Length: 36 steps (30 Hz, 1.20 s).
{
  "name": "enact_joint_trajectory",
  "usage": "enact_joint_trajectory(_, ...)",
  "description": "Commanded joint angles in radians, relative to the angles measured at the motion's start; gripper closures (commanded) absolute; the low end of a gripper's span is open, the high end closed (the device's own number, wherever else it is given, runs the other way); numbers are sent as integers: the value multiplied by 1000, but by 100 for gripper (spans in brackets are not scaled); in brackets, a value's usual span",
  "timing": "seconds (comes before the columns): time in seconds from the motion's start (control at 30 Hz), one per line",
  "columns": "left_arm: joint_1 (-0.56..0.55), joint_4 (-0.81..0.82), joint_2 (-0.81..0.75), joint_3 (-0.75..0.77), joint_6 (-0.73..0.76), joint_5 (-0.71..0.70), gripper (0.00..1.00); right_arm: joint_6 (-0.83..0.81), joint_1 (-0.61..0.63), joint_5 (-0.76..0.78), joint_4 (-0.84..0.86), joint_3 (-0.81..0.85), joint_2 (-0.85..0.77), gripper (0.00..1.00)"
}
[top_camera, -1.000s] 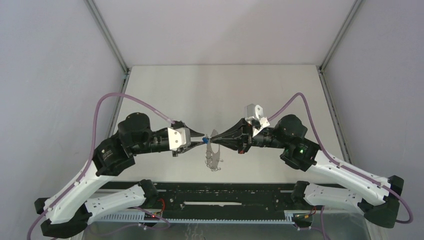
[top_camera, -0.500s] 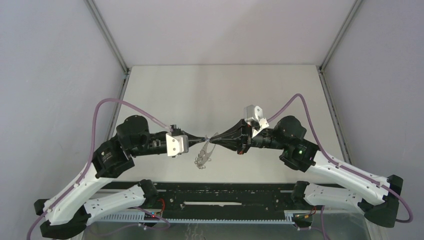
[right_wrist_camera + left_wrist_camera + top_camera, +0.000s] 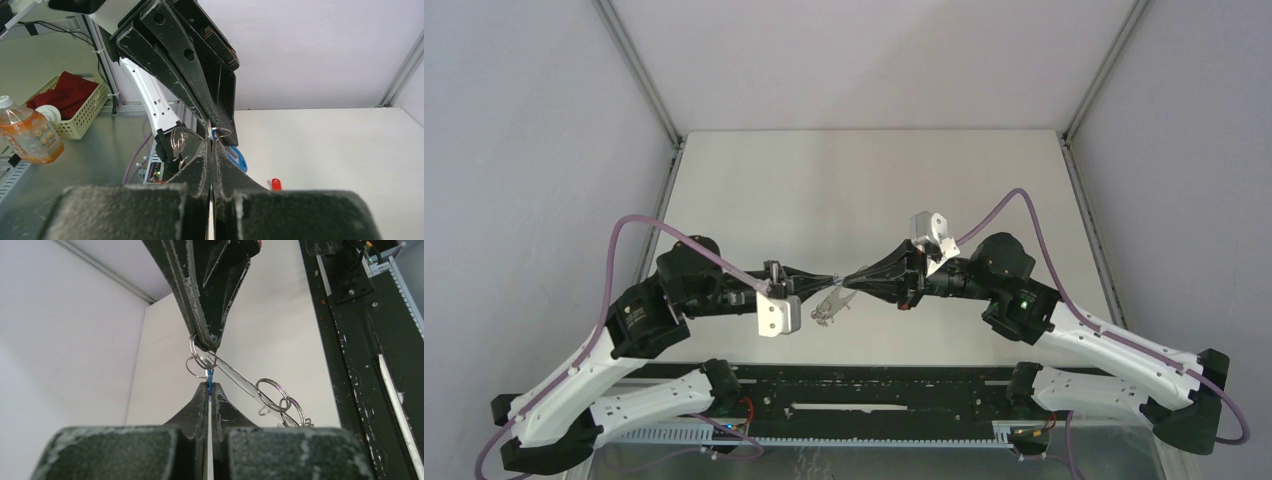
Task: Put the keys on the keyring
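My left gripper [image 3: 832, 278] and right gripper [image 3: 848, 281] meet tip to tip above the table's near middle. The left gripper [image 3: 209, 385] is shut on the blue key [image 3: 210, 381], whose blue head [image 3: 236, 158] also shows in the right wrist view. The right gripper [image 3: 211, 137] is shut on the keyring [image 3: 240, 377], a thin grey ring with small loops [image 3: 272, 389] that hangs below the tips [image 3: 829, 306]. One small loop [image 3: 199, 361] sits right at the blue key. The red key [image 3: 275, 184] lies on the table beyond the right fingers.
A black rail [image 3: 854, 385] runs along the table's near edge between the arm bases. Metal frame posts [image 3: 639, 75] rise at the back corners. Off the table, the right wrist view shows a basket with a red cloth [image 3: 70, 107] and an orange bottle [image 3: 27, 132].
My left wrist has rolled, so its camera block now hangs below the arm. The hanging keyring has swung up and left, nearer to level. Both tips stay together.
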Motion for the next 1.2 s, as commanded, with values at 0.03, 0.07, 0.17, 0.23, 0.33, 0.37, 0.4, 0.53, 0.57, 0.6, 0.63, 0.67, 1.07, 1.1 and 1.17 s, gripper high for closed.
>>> enact_joint_trajectory(0.03, -28, -44, 1, 22, 88, 21, 100, -12, 6, 39, 50, 5, -17, 100)
enact_joint_trajectory(0.07, -35, -51, -2, 21, 102, 20, 100, -14, 6, 42, 47, 5, -17, 100)
enact_joint_trajectory(0.17, -54, -66, -9, 18, 153, 19, 100, -14, 7, 48, 42, 5, -15, 100)
enact_joint_trajectory(0.23, -62, -73, -5, 21, 163, 17, 100, -13, 7, 48, 46, 5, -15, 100)
enact_joint_trajectory(0.33, -62, -44, 13, 40, 97, 10, 92, -11, 7, 44, 49, 5, -13, 100)
enact_joint_trajectory(0.37, -62, -33, 17, 48, 68, 3, 81, -10, 8, 44, 47, 5, -14, 100)
enact_joint_trajectory(0.4, -62, -27, 21, 54, 45, -4, 73, -8, 7, 45, 43, 5, -15, 100)
enact_joint_trajectory(0.53, -62, -9, 20, 50, -26, -43, 59, -5, 9, 48, 32, 5, -21, 100)
enact_joint_trajectory(0.57, -62, -9, 18, 47, -43, -47, 58, -3, 9, 48, 32, 5, -21, 100)
enact_joint_trajectory(0.6, -62, -4, 15, 43, -59, -49, 58, -2, 9, 49, 33, 5, -22, 100)
enact_joint_trajectory(0.63, -62, 0, 13, 41, -76, -47, 57, -1, 10, 49, 36, 5, -22, 100)
enact_joint_trajectory(0.67, -62, 7, 12, 36, -89, -43, 57, -1, 12, 51, 37, 5, -21, 100)
enact_joint_trajectory(1.07, -62, 93, -18, 18, -122, -34, 73, 11, 27, 71, 62, -9, -22, 100)
enact_joint_trajectory(1.1, -62, 91, -19, 15, -121, -34, 76, 16, 26, 73, 73, -14, -24, 100)
enact_joint_trajectory(1.17, -62, 89, -22, 10, -118, -35, 80, 17, 24, 77, 80, -19, -27, 100)
